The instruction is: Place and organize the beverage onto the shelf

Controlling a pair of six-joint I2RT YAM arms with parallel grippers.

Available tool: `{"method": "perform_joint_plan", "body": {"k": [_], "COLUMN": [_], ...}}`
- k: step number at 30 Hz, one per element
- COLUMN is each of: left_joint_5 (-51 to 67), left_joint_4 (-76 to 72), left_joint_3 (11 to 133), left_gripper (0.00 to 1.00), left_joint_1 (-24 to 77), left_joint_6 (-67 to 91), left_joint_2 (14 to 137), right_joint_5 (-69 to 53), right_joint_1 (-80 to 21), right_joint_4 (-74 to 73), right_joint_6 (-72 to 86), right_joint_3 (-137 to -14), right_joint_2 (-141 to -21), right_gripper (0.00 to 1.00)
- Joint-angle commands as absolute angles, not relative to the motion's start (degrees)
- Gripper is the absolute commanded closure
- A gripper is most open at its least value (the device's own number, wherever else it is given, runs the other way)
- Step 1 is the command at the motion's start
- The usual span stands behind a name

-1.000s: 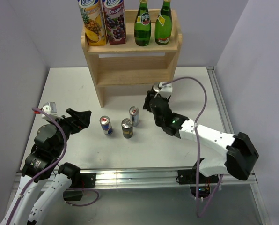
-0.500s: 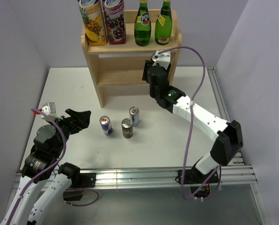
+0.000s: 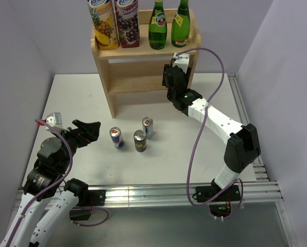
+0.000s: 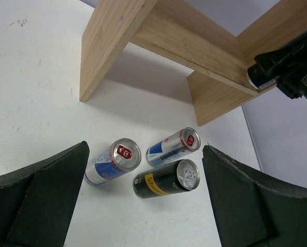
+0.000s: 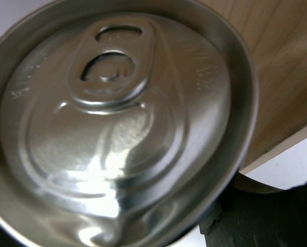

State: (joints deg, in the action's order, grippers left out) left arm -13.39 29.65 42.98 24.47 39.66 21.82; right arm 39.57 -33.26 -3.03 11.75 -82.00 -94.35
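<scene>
At the far side of the table (image 3: 76, 98) we see the shelf (image 3: 143, 77), two cartons (image 3: 101, 23) and two bottles (image 3: 157, 25) on top. The right jaws grip a can (image 5: 117, 118) by its lower board's right end. The left jaws gape wide, near three cans (image 3: 139, 140) mid-table.

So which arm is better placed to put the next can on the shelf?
The right: its fingers grip a can beside the shelf; the left fingers hang open, short of the three standing cans.
</scene>
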Motion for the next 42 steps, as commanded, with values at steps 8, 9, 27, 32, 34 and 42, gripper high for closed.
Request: {"method": "perform_joint_plan", "body": {"k": [8,9,27,32,34,42], "left_joint_5": [-13.98,-14.06,-13.97,-14.15,-14.24,-14.59], "left_joint_4": [28.3,28.3,28.3,28.39,28.39,28.48], "left_joint_3": [43.07,43.07,42.98,43.07,42.98,43.07], "left_gripper": [0.01,0.01,0.01,0.01,0.01,0.01], "left_joint_1": [24.7,24.7,24.79,24.87,25.05,25.22], "left_joint_6": [39.02,39.02,38.94,38.94,39.02,39.11], "left_joint_2": [21.18,21.27,21.44,21.09,21.01,20.83], "right_joint_5": [43.94,44.38,46.93,46.5,46.67,47.11], "right_joint_1": [-31.64,-31.55,-31.11,-31.03,-31.03,-31.11], "right_joint_4": [9.31,10.97,17.06,15.56,15.29,12.92], "right_joint_6": [10.55,10.2,9.4,10.54,10.55,12.83], "right_joint_3": [-80.25,-79.72,-78.13,-78.49,-78.22,-76.03], "right_joint_2": [-93.34,-93.51,-97.73,-97.65,-97.3,-93.87], "right_gripper": [1.0,1.0,1.0,0.24,0.02,0.0]}}
